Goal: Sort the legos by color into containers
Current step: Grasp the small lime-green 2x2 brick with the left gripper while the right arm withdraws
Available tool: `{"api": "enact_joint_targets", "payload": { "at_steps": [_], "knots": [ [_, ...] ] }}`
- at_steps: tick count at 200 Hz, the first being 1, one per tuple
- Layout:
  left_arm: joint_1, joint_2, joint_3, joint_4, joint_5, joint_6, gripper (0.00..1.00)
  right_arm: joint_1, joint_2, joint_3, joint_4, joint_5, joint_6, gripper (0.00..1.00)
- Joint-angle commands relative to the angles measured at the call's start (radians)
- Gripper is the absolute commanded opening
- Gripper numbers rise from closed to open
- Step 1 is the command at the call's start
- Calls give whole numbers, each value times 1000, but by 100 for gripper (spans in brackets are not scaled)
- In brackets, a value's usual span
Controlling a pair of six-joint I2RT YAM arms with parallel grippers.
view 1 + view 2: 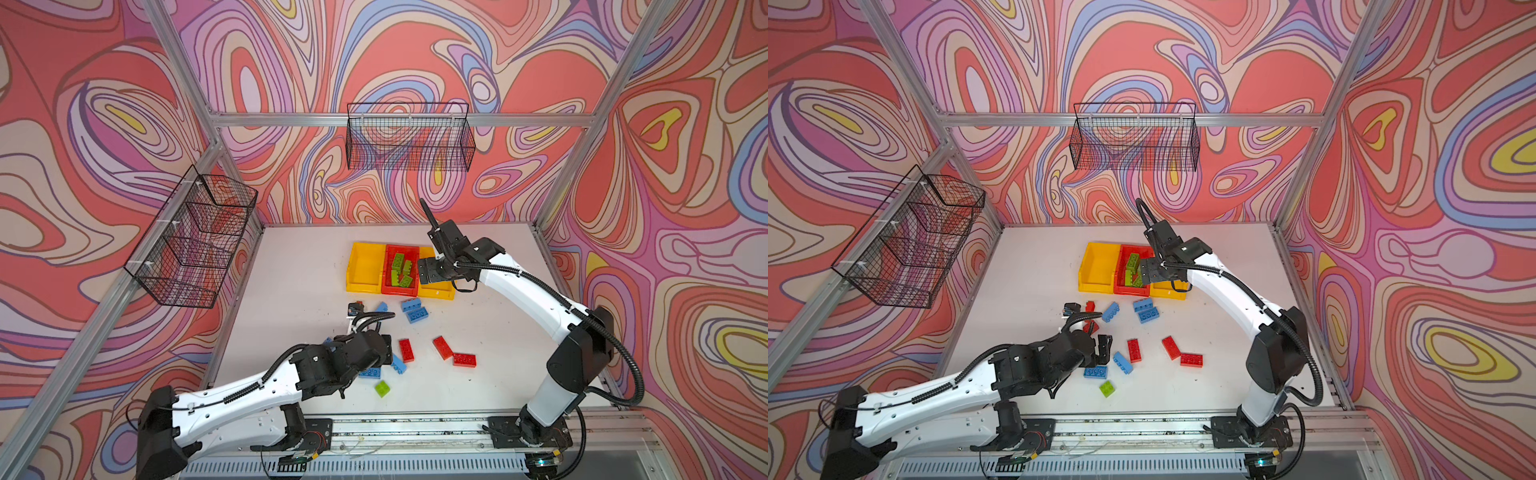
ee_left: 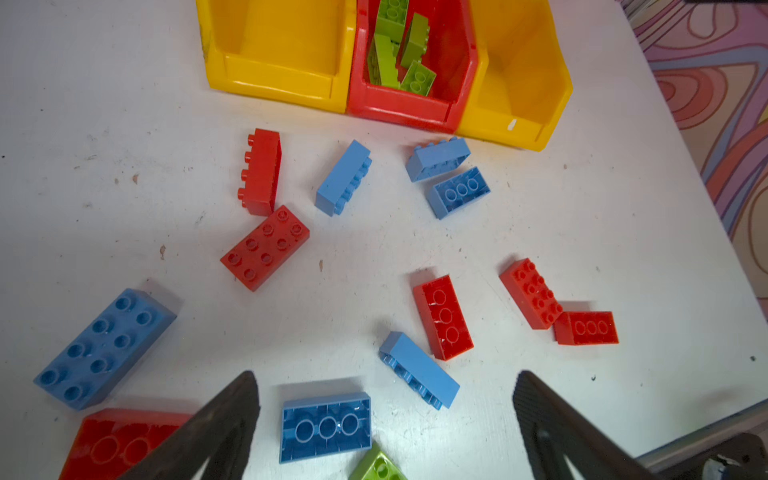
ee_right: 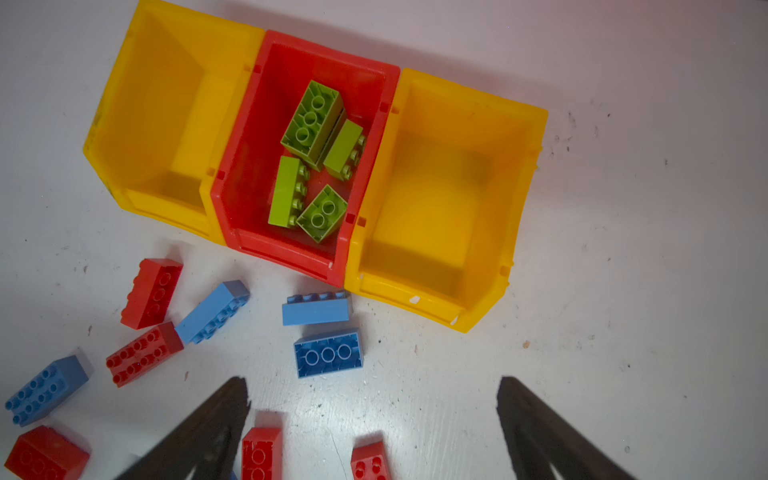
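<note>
The containers stand in a row at the back of the table: a yellow bin [image 1: 365,266], a red bin [image 3: 257,145] and a second yellow bin [image 3: 449,187]. Several lime green legos [image 3: 311,120] lie in the red bin; both yellow bins hold nothing. My right gripper [image 3: 372,380] hangs open and empty over the bins' right end [image 1: 426,270]. My left gripper [image 2: 386,374] is open and empty well above the loose legos, with an upside-down blue brick [image 2: 326,426] and a blue brick on its side [image 2: 419,370] on the table below. Red bricks [image 1: 443,347] and one green brick [image 1: 382,388] lie nearby.
Two blue bricks [image 1: 414,309] lie just in front of the bins. More red and blue bricks [image 2: 266,247] sit left of the middle. Black wire baskets hang on the back wall [image 1: 409,137] and the left wall [image 1: 195,241]. A metal rail [image 1: 415,428] runs along the front edge.
</note>
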Motion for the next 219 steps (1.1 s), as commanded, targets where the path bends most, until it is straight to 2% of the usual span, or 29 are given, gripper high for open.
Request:
{"api": "enact_joint_targets", "payload": {
  "at_steps": [1, 39, 87, 179, 219],
  "knots": [
    [-81, 77, 67, -141, -113, -150, 99, -7, -51, -42, -21, -10, -6, 98],
    [-164, 202, 121, -147, -42, -176, 100, -36, -127, -157, -6, -33, -29, 98],
    [-210, 244, 103, -138, 9, -235, 100, -93, -237, -255, -22, -29, -23, 98],
    [-278, 286, 49, -98, 110, -251, 100, -102, -486, -447, -81, -2, 160, 98],
    [-281, 301, 39, -90, 137, -235, 100, -102, -574, -485, -113, -1, 222, 98]
  ]
}}
